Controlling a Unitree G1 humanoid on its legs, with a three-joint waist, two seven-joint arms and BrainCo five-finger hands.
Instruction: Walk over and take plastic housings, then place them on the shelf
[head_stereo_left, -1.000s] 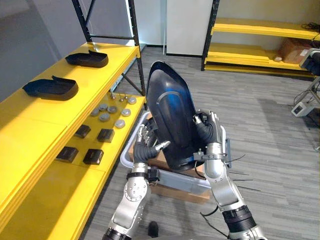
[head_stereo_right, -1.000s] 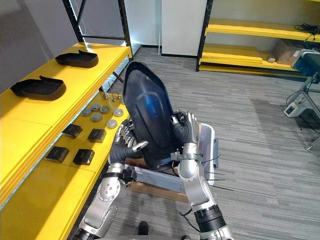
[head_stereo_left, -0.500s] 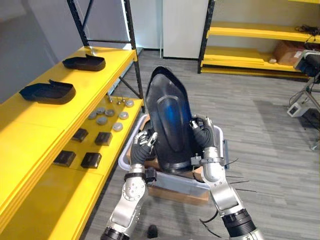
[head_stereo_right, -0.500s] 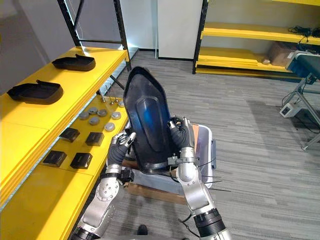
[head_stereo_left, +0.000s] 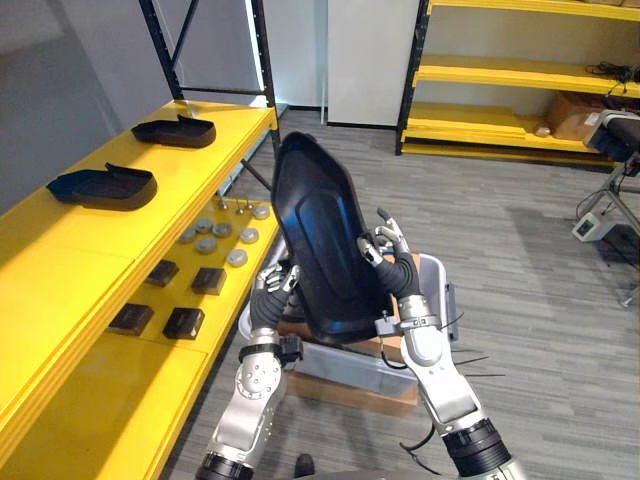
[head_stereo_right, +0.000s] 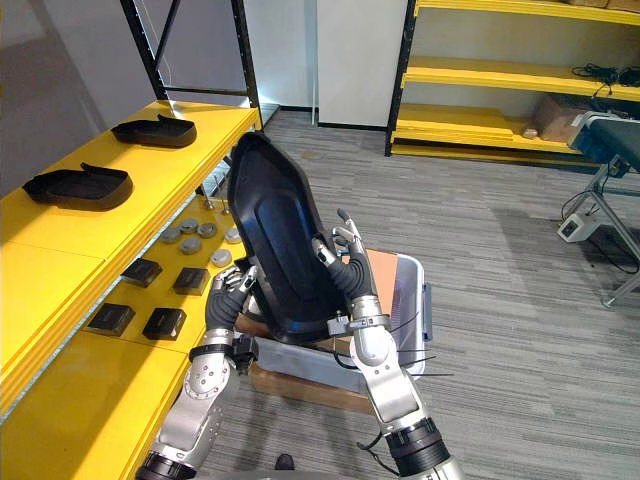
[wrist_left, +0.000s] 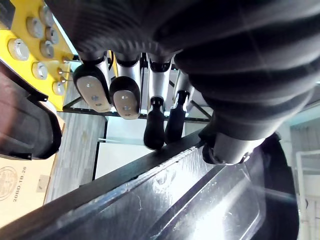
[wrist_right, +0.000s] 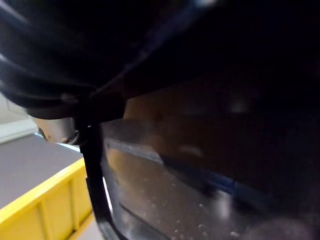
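Shelf (head_stereo_left: 90, 250) runs along your left, yellow and in two levels, and it is where this load has to end up. Next in size is the housing (head_stereo_left: 325, 245), a long black shell held nearly upright in the air between both hands, its top leaning toward the shelf. It hangs above the grey bin (head_stereo_left: 345, 362) on the floor and is clear of the bin rim.

Your left hand (head_stereo_left: 272, 295) sits on the housing's shelf-side edge. In the left wrist view its fingers (wrist_left: 125, 97) are curled round the rim, with the thumb on the other side. Your right hand (head_stereo_left: 385, 250) presses on the opposite side with its fingers (head_stereo_left: 383, 218) spread and pointing up. So the shell looks gripped by the left hand, while the right hand is opening.

Two shelved housings (head_stereo_left: 103, 186) lie apart on the upper level, with bare yellow surface on the near side of them. Small black boxes (head_stereo_left: 184, 322) and grey discs (head_stereo_left: 212, 240) cover part of the lower level.

By my reading, walking and picking are done. What remains is carrying the shell across to the shelf, laying it flat and letting go.
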